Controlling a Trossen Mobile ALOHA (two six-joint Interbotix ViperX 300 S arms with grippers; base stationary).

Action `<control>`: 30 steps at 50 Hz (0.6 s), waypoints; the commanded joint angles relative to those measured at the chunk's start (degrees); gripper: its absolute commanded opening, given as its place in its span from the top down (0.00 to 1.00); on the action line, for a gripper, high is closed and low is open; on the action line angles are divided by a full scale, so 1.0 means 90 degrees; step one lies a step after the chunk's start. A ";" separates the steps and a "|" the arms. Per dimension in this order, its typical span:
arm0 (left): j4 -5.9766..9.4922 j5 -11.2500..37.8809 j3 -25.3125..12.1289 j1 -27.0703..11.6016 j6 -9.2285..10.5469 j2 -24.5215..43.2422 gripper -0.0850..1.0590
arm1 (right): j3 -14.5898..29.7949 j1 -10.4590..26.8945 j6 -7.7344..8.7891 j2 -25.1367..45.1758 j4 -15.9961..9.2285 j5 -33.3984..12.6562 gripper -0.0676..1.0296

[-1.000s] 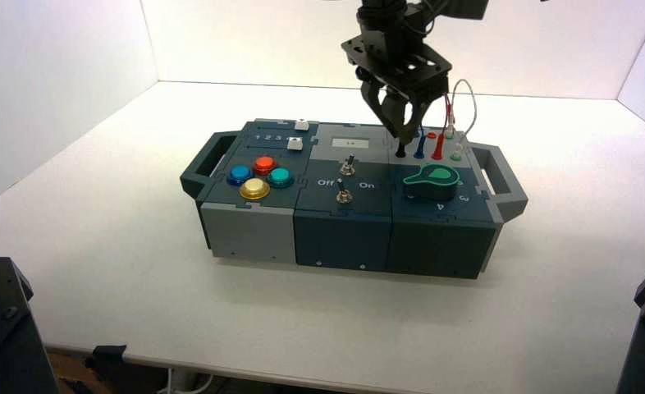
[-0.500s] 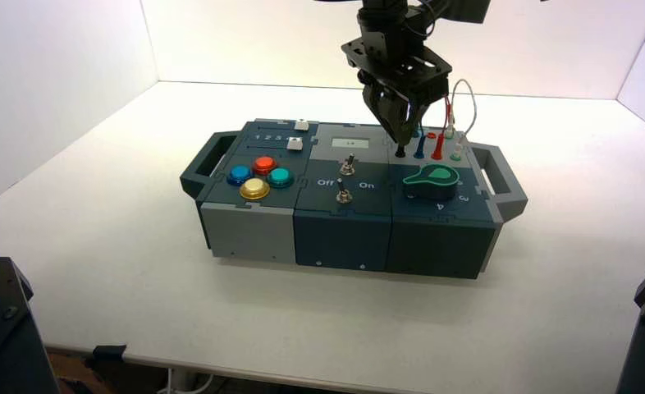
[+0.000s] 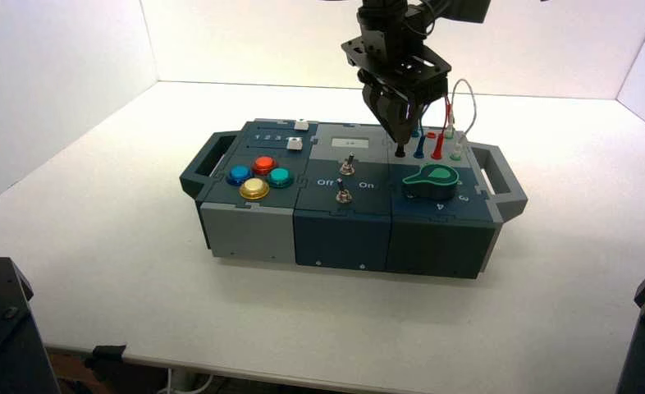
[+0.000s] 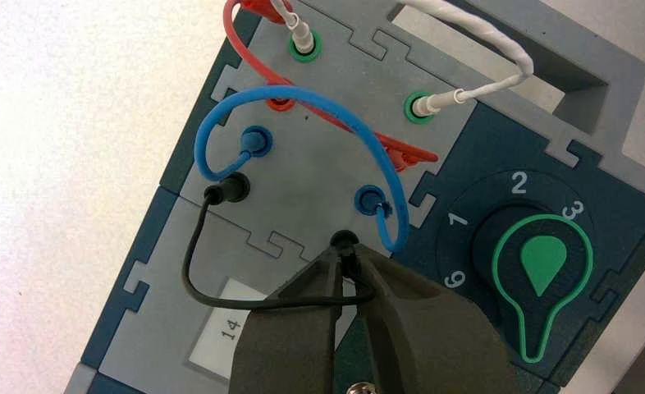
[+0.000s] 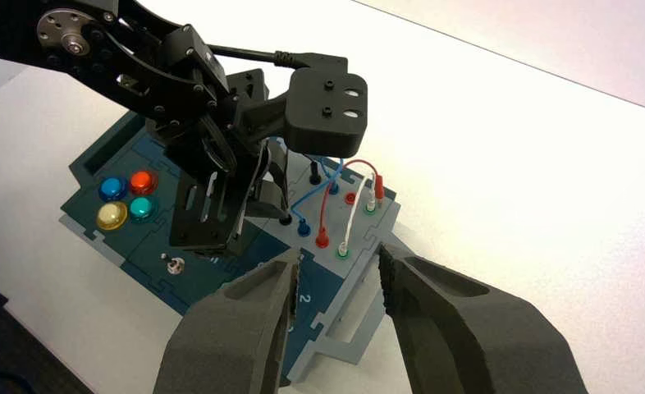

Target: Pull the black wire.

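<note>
The black wire (image 4: pixel 189 263) is a thin lead on the grey panel of the box (image 3: pixel 344 230). One black plug (image 4: pixel 229 189) sits in a socket beside the blue one. The other plug (image 4: pixel 345 240) stands in the socket nearest the numbered knob. My left gripper (image 4: pixel 348 256) is shut on this plug from above, with the cord bent between the fingers. In the high view the left gripper (image 3: pixel 400 135) hangs over the plug (image 3: pixel 400 151) at the box's back right. My right gripper (image 5: pixel 337 267) is open and empty, held in the air off the box's right end.
A blue lead (image 4: pixel 303 103), a red lead (image 4: pixel 245 41) and a white lead (image 4: pixel 500 49) arch over the same panel. The green knob (image 4: pixel 541 271) points away from 2 and 3. A display reading 14 (image 4: pixel 231 328), two toggles (image 3: pixel 345 167) and coloured buttons (image 3: pixel 254 188) lie leftward.
The left gripper's fingers have closed in on the black plug. The box and the other leads have not moved.
</note>
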State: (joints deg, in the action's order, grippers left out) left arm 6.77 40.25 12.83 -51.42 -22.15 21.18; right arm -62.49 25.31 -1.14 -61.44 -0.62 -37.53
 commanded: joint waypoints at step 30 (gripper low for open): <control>-0.0146 0.0117 -0.0107 0.0098 -0.0010 -0.0654 0.93 | 0.0127 -0.0020 -0.0029 0.0039 -0.0010 0.0049 0.47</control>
State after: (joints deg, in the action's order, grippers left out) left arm 5.80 41.40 12.57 -51.15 -22.15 17.84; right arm -62.49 25.22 -1.14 -61.44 -0.62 -37.53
